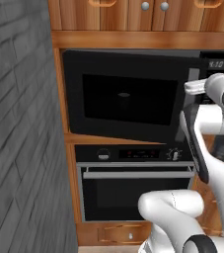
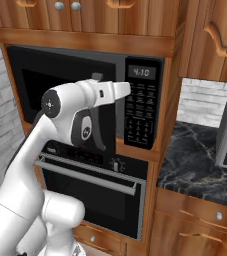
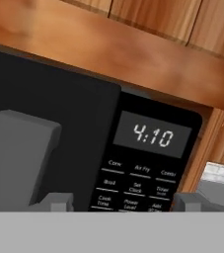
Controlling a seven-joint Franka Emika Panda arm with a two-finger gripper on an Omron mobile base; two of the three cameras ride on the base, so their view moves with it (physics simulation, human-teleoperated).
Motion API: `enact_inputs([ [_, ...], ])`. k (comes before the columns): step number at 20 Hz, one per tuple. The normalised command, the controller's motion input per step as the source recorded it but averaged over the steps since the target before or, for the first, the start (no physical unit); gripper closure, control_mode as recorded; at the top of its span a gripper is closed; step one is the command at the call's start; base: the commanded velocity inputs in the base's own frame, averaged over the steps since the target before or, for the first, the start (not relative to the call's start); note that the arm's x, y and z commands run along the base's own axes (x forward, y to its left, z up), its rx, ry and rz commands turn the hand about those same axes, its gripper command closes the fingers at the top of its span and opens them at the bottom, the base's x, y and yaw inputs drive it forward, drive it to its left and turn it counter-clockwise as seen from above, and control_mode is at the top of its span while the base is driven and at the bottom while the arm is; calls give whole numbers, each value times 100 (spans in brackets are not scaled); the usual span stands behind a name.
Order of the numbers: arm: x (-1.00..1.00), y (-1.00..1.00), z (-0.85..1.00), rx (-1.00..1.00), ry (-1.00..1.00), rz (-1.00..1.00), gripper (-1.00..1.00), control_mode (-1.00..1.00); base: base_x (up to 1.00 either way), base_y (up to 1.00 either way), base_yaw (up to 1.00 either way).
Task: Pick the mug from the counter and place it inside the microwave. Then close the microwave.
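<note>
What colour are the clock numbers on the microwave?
White, on the clock display of the microwave; clearest in the hand view.

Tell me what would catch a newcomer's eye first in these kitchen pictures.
The large black microwave with its dark glass door sits built into wooden cabinetry, its small digital clock display glowing 4:10 above the button keypad. The white robot arm's end effector is right up at the door's edge, fingers apart. Below sits a black oven with a long bar handle.
</note>
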Motion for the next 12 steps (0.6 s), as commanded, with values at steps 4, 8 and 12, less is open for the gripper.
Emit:
enact_inputs([
  [4,32,0,0,0,0,-10,-100,-100,0,0,0],
  [8,33,0,0,0,0,-11,-100,-100,0,0,0],
  [12,38,0,0,0,0,-12,-100,-100,0,0,0],
])
